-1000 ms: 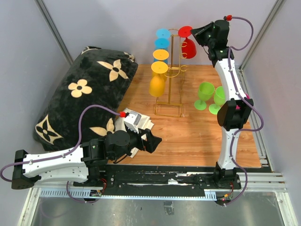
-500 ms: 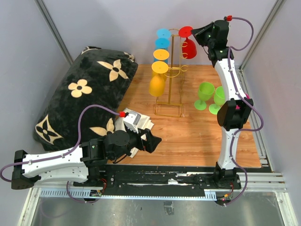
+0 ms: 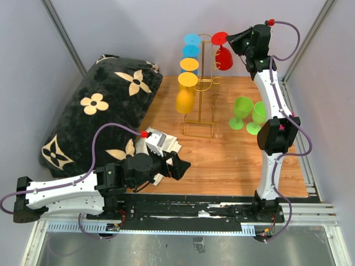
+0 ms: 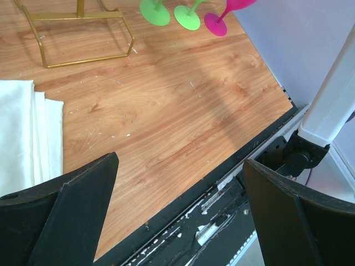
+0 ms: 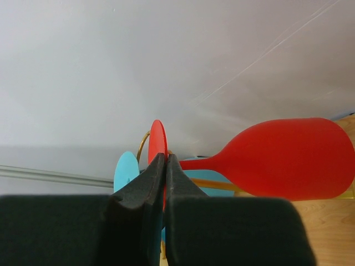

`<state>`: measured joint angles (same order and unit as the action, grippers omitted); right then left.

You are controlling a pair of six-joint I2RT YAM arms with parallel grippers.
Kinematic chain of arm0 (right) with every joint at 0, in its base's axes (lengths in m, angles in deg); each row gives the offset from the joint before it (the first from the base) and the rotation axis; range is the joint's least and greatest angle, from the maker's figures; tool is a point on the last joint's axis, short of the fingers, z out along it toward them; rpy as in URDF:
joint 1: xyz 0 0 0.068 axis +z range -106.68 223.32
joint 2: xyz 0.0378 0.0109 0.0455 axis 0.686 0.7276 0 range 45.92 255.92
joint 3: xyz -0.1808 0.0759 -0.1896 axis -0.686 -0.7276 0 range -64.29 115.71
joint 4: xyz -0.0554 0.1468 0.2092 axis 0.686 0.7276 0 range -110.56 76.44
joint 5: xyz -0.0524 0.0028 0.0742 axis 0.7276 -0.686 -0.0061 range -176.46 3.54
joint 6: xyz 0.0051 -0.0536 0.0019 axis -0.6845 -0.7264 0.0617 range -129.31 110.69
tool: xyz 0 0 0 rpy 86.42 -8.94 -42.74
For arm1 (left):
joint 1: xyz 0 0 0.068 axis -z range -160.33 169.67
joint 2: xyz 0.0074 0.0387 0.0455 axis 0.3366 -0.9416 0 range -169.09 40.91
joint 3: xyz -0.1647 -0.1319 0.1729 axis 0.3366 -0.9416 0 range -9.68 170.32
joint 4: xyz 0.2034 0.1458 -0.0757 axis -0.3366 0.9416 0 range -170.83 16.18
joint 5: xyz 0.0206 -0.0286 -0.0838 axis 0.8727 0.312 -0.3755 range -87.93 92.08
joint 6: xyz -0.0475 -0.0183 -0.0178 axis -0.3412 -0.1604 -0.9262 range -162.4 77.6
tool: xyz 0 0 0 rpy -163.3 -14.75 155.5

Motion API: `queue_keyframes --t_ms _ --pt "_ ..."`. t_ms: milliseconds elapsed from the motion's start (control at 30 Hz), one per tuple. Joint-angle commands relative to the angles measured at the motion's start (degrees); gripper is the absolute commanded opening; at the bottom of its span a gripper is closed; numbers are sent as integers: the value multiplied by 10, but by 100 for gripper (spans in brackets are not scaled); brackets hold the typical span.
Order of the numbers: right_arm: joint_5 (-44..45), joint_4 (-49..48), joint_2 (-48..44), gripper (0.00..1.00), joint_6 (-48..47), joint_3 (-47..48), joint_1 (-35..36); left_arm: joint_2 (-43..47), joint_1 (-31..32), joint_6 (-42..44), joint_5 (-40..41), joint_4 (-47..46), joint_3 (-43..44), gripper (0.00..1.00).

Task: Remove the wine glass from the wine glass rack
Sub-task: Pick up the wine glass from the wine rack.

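- Right hand (image 5: 162, 166): shut tight, pinched on the foot (image 5: 157, 136) of the red wine glass (image 5: 288, 158). Only the thin edge of that disc is gripped.
- The glass is found at the top of the gold rack (image 3: 202, 83), on the rack's 3 o'clock side in the overhead view. The rack stands at the 12 o'clock end of the counter (image 3: 233, 160). Gold wire is seen just behind the foot. Whether the stem has left its loop cannot be told.
- Left hand (image 4: 177, 216): spread fully wide, nothing held, held well above the near counter. A folded white cloth (image 4: 22, 133) lies at its 9 o'clock.
- Risk, as judged: with so narrow a grip, the heavy bowl could twist the foot between the pads and the glass could be dropped. The green glasses (image 3: 242, 108) standing toward 5 o'clock could then be struck.
- If the glass is pulled off-line, the foot could be snagged on the loop. The light rack could then be dragged or tipped, and the blue glasses (image 3: 192, 40) and the orange ones hung opposite could be shaken off.
- Long axis: along the stem. In the wrist view the foot is at 9 o'clock and the bowl points to 3 o'clock. Overhead, the bowl lies toward 6 o'clock of the foot, so the glass is judged to hang mouth-down.
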<state>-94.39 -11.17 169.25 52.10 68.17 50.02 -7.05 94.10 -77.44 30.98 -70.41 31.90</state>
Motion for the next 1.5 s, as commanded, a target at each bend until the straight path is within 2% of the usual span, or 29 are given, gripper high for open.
queue_keyframes --t_ms 0,467,667,933,1033,1167,1333,1467 --pt "14 -25 -45 1 -9 -19 -1 -1 -1 -9 -1 -7 19 100" --pt "20 -25 -64 1 -16 -31 -10 -4 -1 -12 -5 -4 25 100" --pt "57 -34 -111 1 -73 -65 -12 -4 -1 -18 -9 -4 24 100" --pt "60 -44 -159 1 -107 -100 -16 -4 -1 -23 -8 -3 25 100" --pt "68 -68 -218 1 -143 -164 -16 4 -1 -29 -5 -1 23 100" --pt "58 -103 -325 1 -232 -294 -16 17 -1 -33 -6 -2 15 100" --pt "25 -71 -474 1 -322 -428 -16 49 -1 -36 -8 -36 -19 100" --pt "63 -28 -592 1 -338 -528 -16 63 -1 -33 -1 -50 -28 100"
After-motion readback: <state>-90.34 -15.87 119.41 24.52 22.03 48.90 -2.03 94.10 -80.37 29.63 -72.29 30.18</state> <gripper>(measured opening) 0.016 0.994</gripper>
